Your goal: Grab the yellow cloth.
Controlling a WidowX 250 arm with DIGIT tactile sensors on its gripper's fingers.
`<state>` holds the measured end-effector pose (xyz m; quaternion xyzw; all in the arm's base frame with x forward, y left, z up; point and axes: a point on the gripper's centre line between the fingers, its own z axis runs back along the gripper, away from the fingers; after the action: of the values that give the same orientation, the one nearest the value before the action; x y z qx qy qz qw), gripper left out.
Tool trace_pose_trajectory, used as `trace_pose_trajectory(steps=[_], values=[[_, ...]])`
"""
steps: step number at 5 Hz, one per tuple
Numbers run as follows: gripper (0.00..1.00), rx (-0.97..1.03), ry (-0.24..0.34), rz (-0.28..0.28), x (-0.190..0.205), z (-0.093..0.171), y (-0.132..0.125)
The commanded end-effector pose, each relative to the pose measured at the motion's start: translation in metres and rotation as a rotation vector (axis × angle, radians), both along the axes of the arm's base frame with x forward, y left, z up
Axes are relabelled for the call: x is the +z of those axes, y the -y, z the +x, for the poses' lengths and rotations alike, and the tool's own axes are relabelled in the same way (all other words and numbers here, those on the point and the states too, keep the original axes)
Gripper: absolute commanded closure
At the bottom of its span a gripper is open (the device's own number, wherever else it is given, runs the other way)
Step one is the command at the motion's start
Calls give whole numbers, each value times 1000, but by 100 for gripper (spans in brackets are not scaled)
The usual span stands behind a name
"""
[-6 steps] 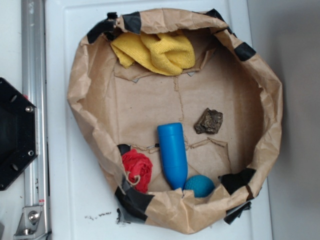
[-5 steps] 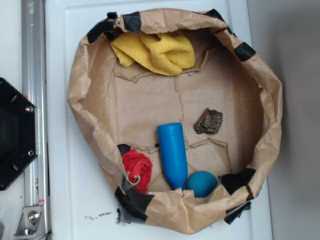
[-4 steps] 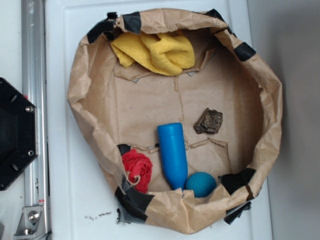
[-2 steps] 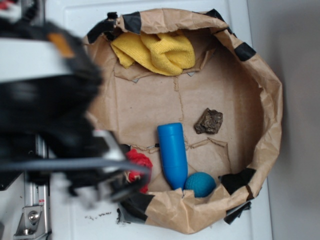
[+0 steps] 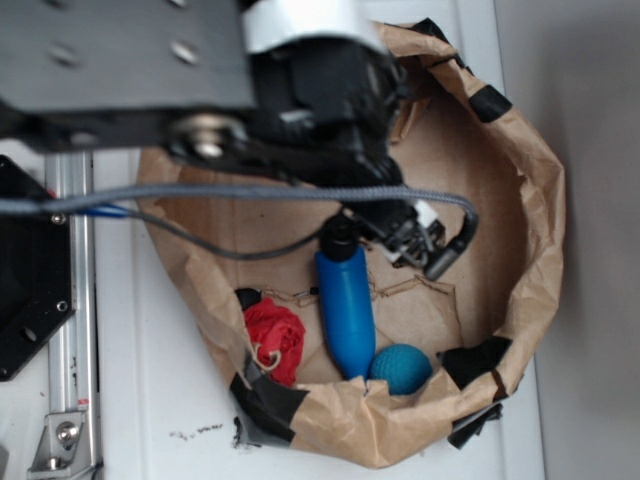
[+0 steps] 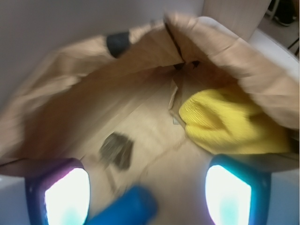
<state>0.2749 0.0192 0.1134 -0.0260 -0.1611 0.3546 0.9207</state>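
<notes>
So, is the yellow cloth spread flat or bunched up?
Bunched up. In the wrist view the yellow cloth lies in a folded heap against the paper bag's wall; the arm hides it in the exterior view.

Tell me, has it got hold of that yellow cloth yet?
Not yet. The arm is over the paper bag, and the wrist view shows the gripper with its jaws open and nothing between them. The yellow cloth lies ahead of them, untouched against the bag's wall. Reaching it, closing and lifting remain.

Black-and-grey arm (image 5: 200, 70), grey braided cable (image 5: 250, 193)
</notes>
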Motion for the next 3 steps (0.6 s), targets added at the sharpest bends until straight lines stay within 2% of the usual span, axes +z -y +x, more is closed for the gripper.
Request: trace_pose_trajectory(steps=[1, 2, 3], values=[[0, 304, -81, 174, -43, 8, -43], [0, 381, -94, 190, -46, -2, -72], [34, 432, -141, 183, -49, -11, -80]])
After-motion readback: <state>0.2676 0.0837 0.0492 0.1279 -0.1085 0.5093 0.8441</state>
